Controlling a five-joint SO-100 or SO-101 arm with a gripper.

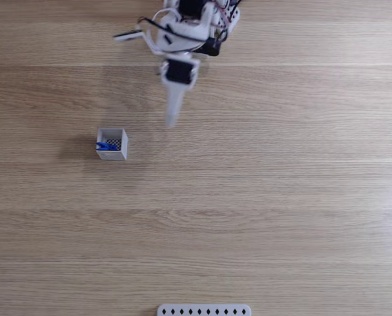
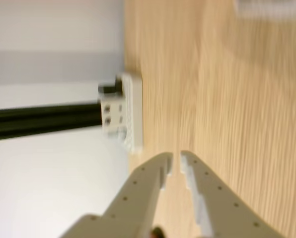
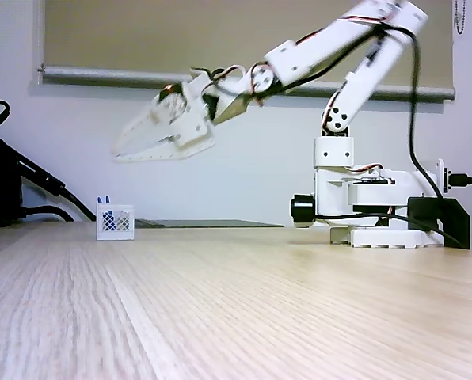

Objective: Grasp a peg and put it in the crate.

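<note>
The white crate [image 1: 111, 144] stands on the wooden table, left of centre in a fixed view, and far left in the side-on fixed view [image 3: 115, 222]. A blue peg [image 1: 105, 146] lies inside it, and its blue tips [image 3: 103, 199] poke above the rim. My gripper [image 1: 171, 120] hangs in the air above the table, up and to the right of the crate. Seen from the side, the gripper [image 3: 121, 150] is well above the crate. In the wrist view the fingertips [image 2: 176, 159] stand a narrow slit apart with nothing between them.
A white perforated strip [image 1: 204, 309] lies at the table's near edge, and shows in the wrist view [image 2: 130, 111] with a black bar beside it. The arm's base [image 3: 363, 206] stands at the right. Black cables [image 3: 14, 186] sit at the far left.
</note>
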